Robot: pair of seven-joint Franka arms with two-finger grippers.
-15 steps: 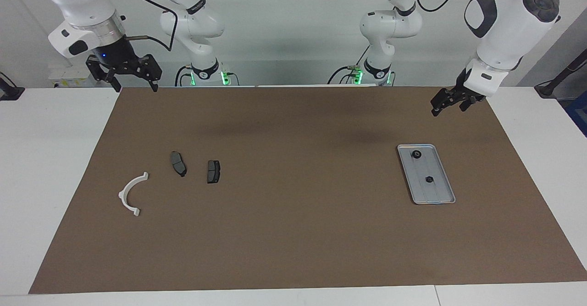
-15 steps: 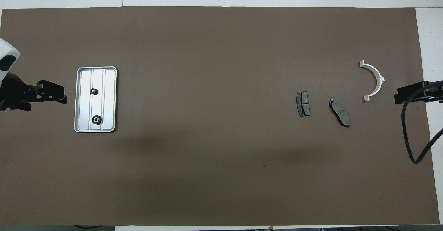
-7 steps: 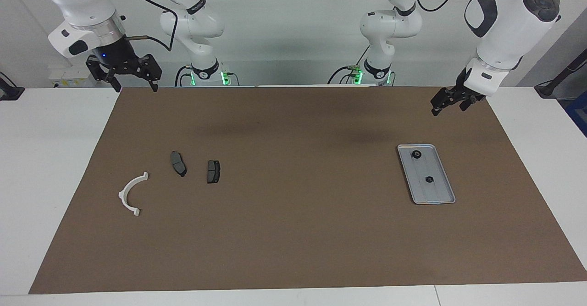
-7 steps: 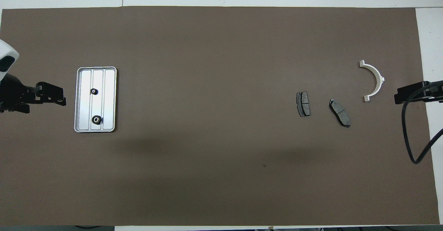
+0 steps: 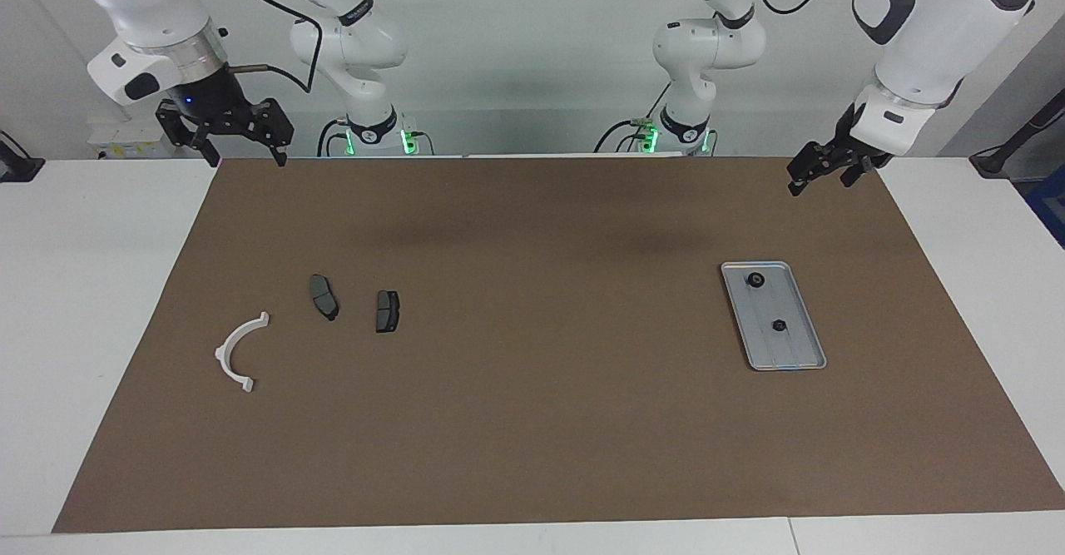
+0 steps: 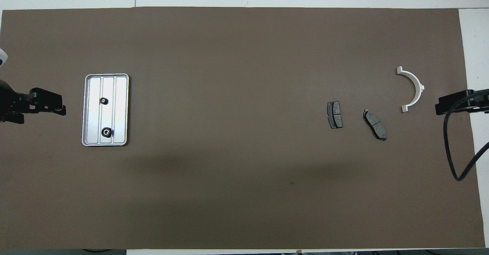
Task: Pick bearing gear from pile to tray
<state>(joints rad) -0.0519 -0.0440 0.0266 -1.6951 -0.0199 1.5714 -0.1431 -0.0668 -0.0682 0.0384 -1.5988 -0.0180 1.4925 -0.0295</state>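
The silver tray lies toward the left arm's end of the table and also shows in the overhead view. Two small black bearing gears lie in it, as the overhead view shows. The pile toward the right arm's end is a white half-ring bracket and two dark brake pads. My left gripper is open and empty, raised beside the tray. My right gripper is open and empty, and waits raised over the mat's edge.
A brown mat covers most of the white table. A black cable hangs from the right arm over the mat's edge. The brake pads also show in the overhead view.
My left gripper has risen and drawn away from the tray toward the left arm's end of the table. The right arm and all parts have not moved.
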